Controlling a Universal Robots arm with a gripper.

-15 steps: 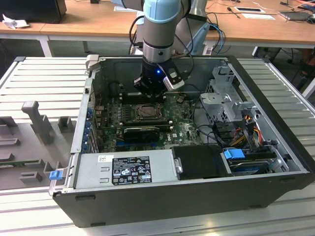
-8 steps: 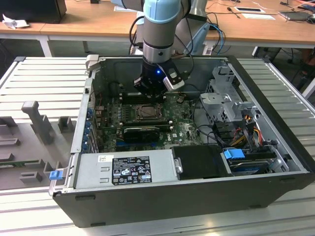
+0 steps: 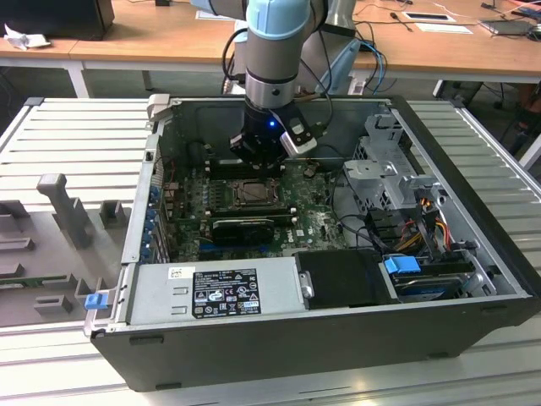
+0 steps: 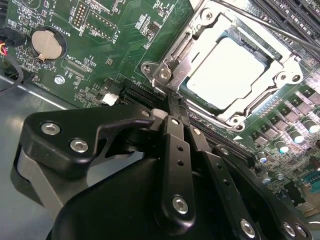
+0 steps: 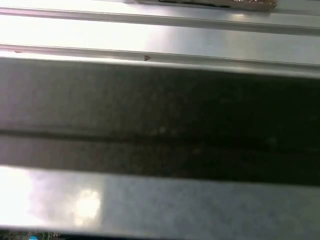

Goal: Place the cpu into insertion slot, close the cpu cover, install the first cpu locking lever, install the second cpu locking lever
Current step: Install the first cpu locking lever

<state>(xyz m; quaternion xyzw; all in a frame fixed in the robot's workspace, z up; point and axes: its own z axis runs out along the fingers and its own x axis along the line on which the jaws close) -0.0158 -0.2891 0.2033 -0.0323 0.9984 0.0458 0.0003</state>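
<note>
CPU (image 4: 227, 75) seated in slot (image 4: 220, 119), pale, glaring metal top showing through window of cover (image 4: 280, 70). Cover closed flat over it, silvery stamped steel with screw heads at corners. Thin lever rod (image 4: 280, 30) running along cover's far edge. Tool (image 4: 175, 107) just beside socket's near corner, black fingers (image 4: 176, 145) drawn together to a point, tips at a small metal tab on cover's edge; nothing visibly gripped. Green board (image 4: 100, 45) around, coin cell (image 4: 47, 44) well apart, capacitors near socket. In exterior view, arm (image 3: 272, 51) reaching down into open case (image 3: 321, 330), tool (image 3: 258, 156) masking rear of board; socket (image 3: 252, 194) just in front, black heatsink (image 3: 245, 227) nearer. Ribbed metal counter (image 3: 76, 135) beneath. First wrist view blurred: pale and dark bands, unidentifiable.
</note>
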